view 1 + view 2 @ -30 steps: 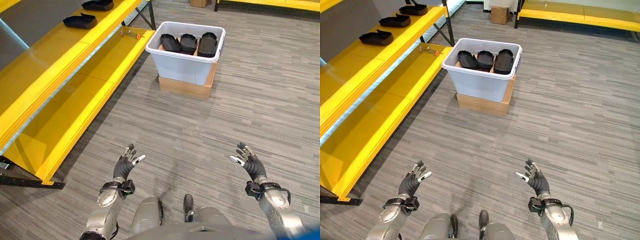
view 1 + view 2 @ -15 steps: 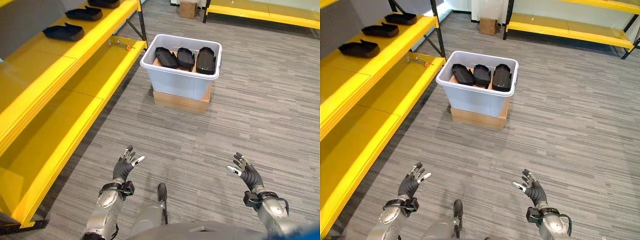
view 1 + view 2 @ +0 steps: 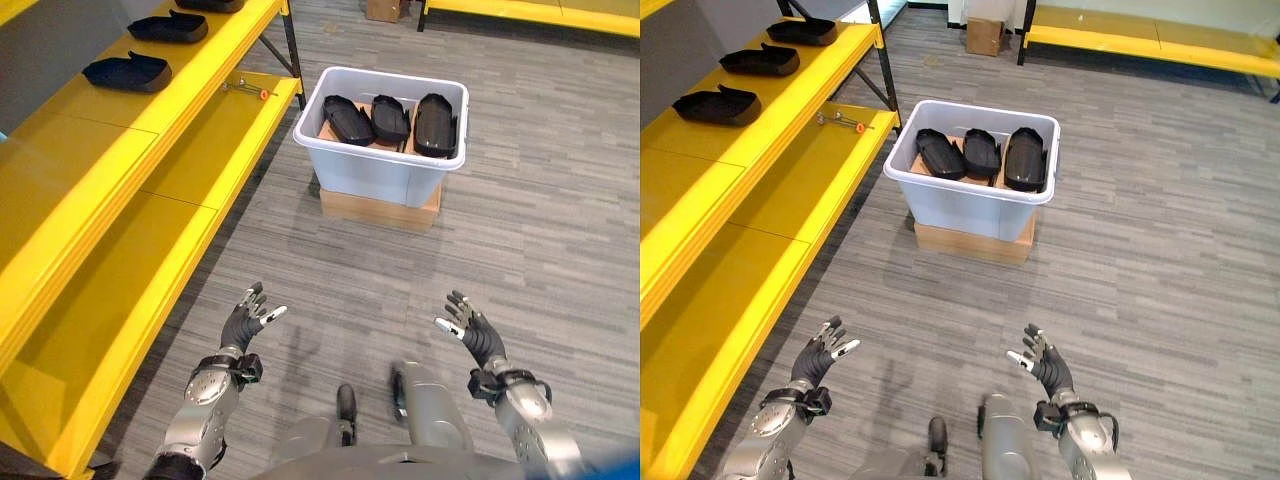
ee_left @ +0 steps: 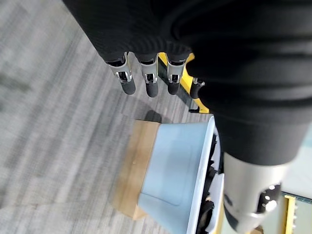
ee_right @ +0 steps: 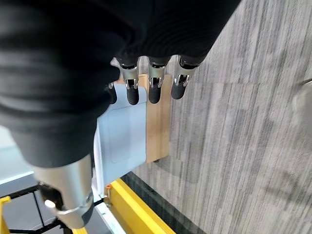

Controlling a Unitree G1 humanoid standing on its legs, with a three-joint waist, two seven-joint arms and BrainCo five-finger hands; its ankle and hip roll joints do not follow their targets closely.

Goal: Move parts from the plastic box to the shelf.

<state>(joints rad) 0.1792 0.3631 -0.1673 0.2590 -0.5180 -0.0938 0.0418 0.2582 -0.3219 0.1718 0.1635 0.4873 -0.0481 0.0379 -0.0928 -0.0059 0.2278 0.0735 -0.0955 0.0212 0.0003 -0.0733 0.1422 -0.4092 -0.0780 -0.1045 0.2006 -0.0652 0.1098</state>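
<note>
Left hand point(image 3: 243, 322) and right hand point(image 3: 470, 334) low over floor, fingers spread, empty. Plastic box point(image 3: 382, 165) ahead holds three black parts point(image 3: 392, 117); yellow shelf point(image 3: 120, 120) at left.

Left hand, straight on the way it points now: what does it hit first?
Probably the plastic box: the left hand has fingers aimed at its near wall. Only carpet lies between them; depth is unclear.

Grey striped carpet point(image 3: 1160, 250) covered the room. A second yellow rack point(image 3: 1150, 40) ran along the far side, with a cardboard box point(image 3: 984, 36) beside it.
</note>
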